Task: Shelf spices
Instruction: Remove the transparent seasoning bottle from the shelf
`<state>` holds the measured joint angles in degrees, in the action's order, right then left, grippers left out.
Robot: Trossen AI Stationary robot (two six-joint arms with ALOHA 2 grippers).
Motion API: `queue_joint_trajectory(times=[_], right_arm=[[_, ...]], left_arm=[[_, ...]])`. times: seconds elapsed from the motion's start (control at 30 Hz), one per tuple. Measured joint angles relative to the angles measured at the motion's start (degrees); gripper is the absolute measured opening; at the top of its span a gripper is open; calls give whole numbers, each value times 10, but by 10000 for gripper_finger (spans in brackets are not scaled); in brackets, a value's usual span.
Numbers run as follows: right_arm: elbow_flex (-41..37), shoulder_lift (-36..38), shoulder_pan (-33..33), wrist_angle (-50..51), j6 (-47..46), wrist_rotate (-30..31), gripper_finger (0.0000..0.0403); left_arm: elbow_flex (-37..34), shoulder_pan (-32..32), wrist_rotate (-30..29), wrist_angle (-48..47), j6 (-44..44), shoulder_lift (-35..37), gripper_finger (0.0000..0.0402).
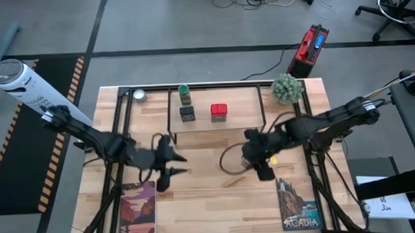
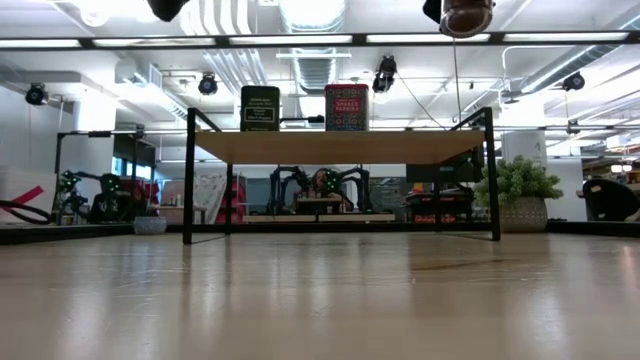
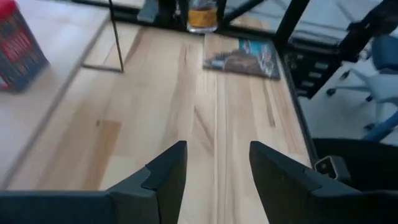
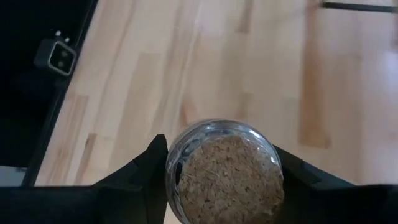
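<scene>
Right gripper (image 4: pixel 217 180) hangs above the surface (image 1: pixel 210 185) in front of the shelf (image 1: pixel 239 122), jaws clamped on the round jar (image 4: pixel 224 171), brown flakes showing through its clear end. Left gripper (image 3: pixel 217 180) hovers over the surface left of centre, jaws apart, nothing between them. On the shelf board: green-capped bottle (image 1: pixel 184 94), grey jar (image 1: pixel 187 114) just in front of it, red tin (image 1: pixel 219 112) beside the jar. Silver tin (image 1: pixel 139 95) sits left of the shelf, plant (image 1: pixel 287 89) at its right.

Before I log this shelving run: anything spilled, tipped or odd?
Nothing stands out. Three spices stand upright on the shelf; the right gripper holds the fourth, a small round jar, above the table, contents inside.
</scene>
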<state>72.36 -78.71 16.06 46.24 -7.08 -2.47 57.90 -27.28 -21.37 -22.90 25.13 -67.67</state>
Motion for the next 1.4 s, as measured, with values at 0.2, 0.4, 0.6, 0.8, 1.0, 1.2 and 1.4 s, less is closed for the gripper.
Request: queue_joint_trajectory(times=[0.2,0.4,0.6,0.8,1.0,1.2,1.4], right_arm=[[-30,-40,52,-56,-32,0,181],[-51,-68,100,-122,-65,0,173],[-64,-90,156,-126,-122,27,183],[-64,-125,204,-129,-175,41,177],[-64,-181,231,-156,-181,39,183],[-62,-213,237,-168,-157,14,177],[-62,-216,243,-165,-177,-13,184]], left_arm=[[1,-32,-48,37,34,-63,159],[1,-47,-52,122,41,-111,158],[1,-68,-66,162,68,-142,157],[1,-79,-84,162,80,-148,154],[1,-79,-86,150,74,-137,153],[1,-79,-67,112,72,-103,150],[1,-79,-66,79,71,-59,150]])
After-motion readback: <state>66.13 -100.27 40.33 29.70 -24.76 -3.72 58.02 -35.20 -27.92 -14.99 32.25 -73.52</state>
